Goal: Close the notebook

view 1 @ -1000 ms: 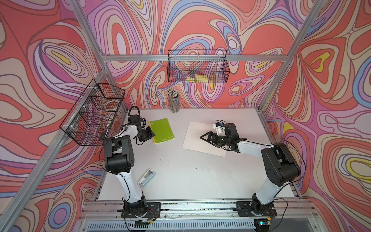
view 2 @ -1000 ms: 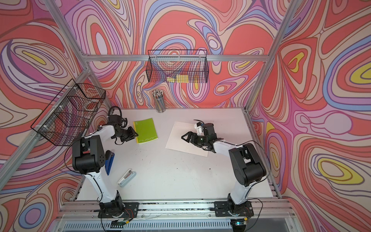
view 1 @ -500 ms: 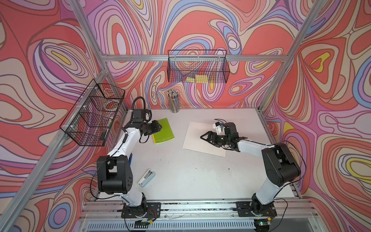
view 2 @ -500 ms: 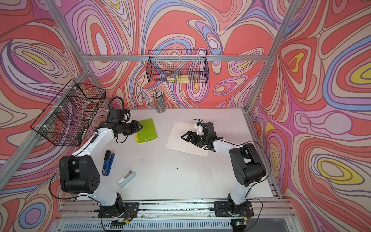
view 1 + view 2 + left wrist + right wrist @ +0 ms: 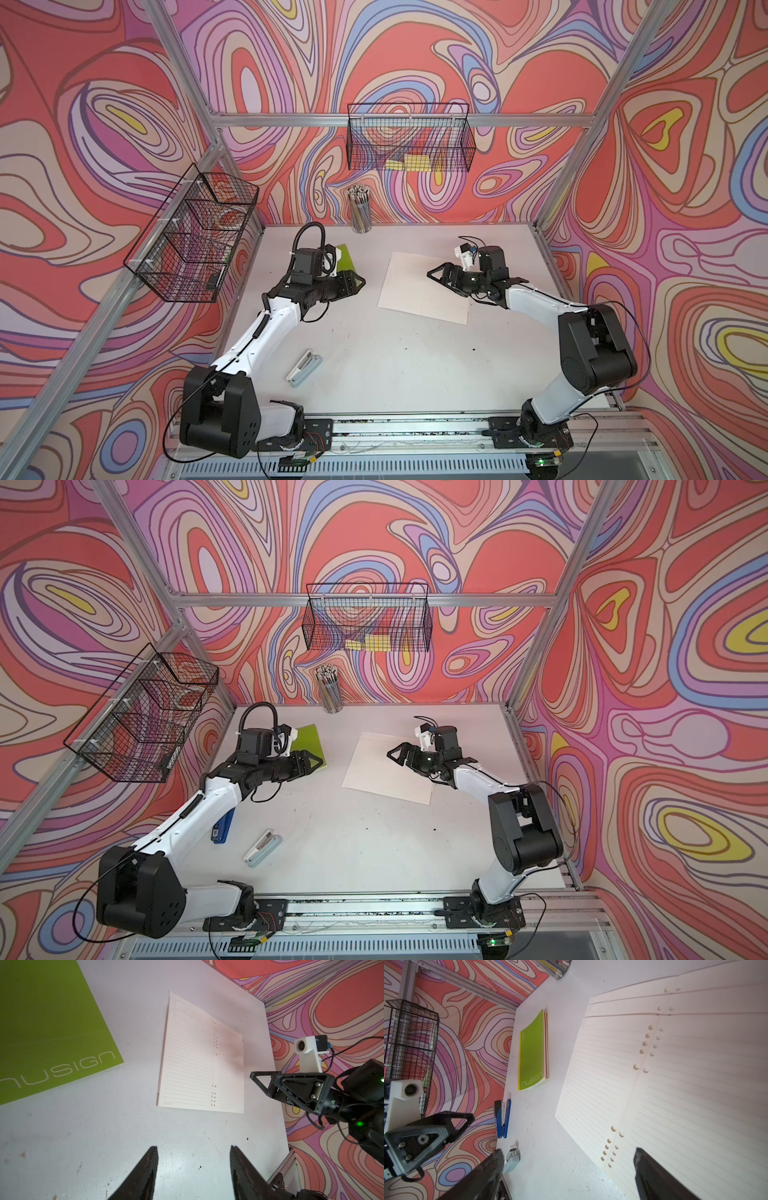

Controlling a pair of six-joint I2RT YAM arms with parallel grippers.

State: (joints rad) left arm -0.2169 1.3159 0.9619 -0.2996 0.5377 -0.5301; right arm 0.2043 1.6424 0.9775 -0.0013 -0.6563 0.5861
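Our left gripper (image 5: 193, 1148) is spread with nothing between its fingers; it hangs over bare table (image 5: 395, 353), just beside the green notebook (image 5: 531, 1053) and pointing towards the lined pages (image 5: 199, 1059); we judge this a free, ready pose, not a grip. Our right gripper (image 5: 569, 1151) is spread too and empty, with one finger above the lined pages and one above the table; that straddles the pages' near edge, the place to catch a leaf; whether it touches the paper we cannot tell. The green notebook lies flat and shut at the table's far left, cover up; the lined pages lie open at centre, punched holes along their middle. If the pages are the notebook meant, the folding-over is not yet done.
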